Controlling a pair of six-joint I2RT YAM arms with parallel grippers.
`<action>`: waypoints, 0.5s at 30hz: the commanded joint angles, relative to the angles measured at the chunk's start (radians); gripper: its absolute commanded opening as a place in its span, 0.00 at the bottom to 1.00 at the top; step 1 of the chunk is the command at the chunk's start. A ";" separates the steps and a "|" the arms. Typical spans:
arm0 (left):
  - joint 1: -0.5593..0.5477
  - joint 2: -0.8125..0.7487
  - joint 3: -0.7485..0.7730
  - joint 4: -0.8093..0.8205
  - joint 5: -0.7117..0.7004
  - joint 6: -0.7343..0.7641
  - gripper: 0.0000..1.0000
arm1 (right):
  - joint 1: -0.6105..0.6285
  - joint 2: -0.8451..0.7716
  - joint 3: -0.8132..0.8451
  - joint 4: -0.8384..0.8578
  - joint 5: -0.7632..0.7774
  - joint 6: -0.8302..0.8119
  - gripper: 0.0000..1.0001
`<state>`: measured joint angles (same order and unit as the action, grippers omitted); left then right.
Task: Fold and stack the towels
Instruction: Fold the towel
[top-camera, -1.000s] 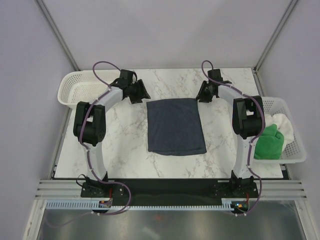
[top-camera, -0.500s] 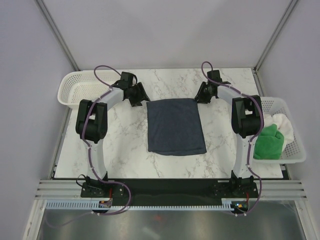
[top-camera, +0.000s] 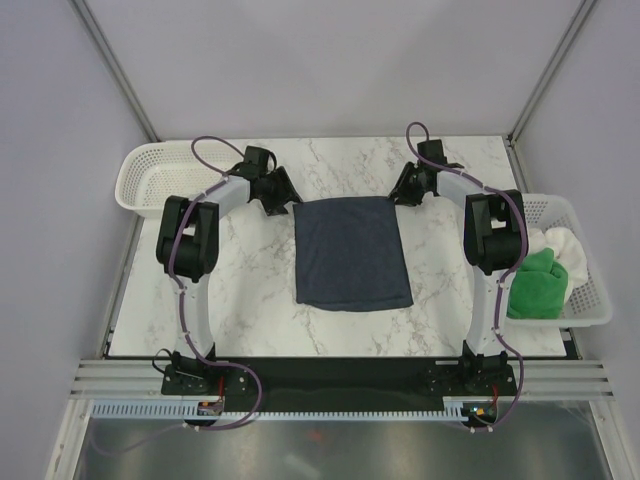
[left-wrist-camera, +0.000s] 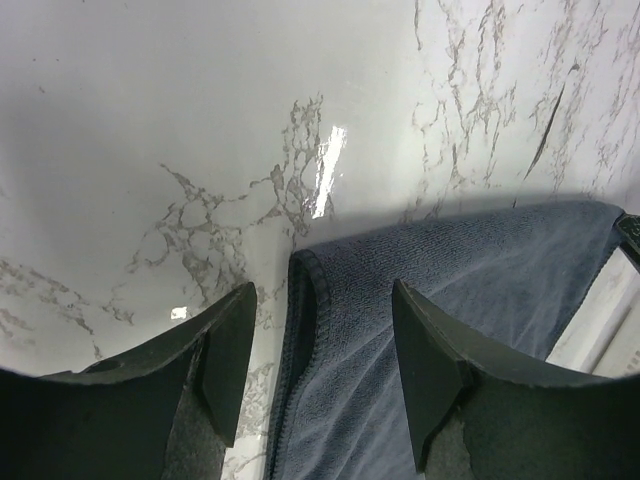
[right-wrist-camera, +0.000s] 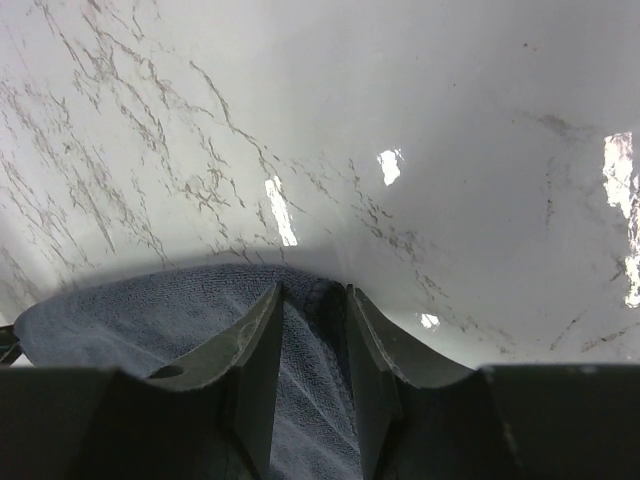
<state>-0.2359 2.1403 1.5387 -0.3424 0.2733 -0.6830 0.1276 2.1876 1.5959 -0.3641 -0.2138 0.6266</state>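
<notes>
Your navy towel (top-camera: 352, 252) lies flat mid-way across the bench (top-camera: 240, 290), long axis running near to far. Your left end effector (left-wrist-camera: 320, 310) stands wide open astride its far left corner. The right end effector (right-wrist-camera: 312, 300) is open more narrowly over the far right corner, gripping nothing. The green towel (top-camera: 537, 283) and white towel (top-camera: 562, 250) sit in the right basket (top-camera: 600, 300)
</notes>
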 joint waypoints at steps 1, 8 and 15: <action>0.004 0.009 0.034 0.028 0.024 -0.052 0.64 | -0.006 0.011 0.035 0.028 -0.015 0.024 0.40; 0.006 0.027 0.035 0.048 0.032 -0.061 0.59 | -0.016 0.026 0.042 0.039 -0.038 0.033 0.39; 0.018 0.049 0.035 0.057 0.047 -0.056 0.53 | -0.019 0.041 0.041 0.045 -0.044 0.015 0.37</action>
<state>-0.2302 2.1612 1.5406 -0.3149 0.2939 -0.7136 0.1135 2.2059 1.6066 -0.3420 -0.2493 0.6472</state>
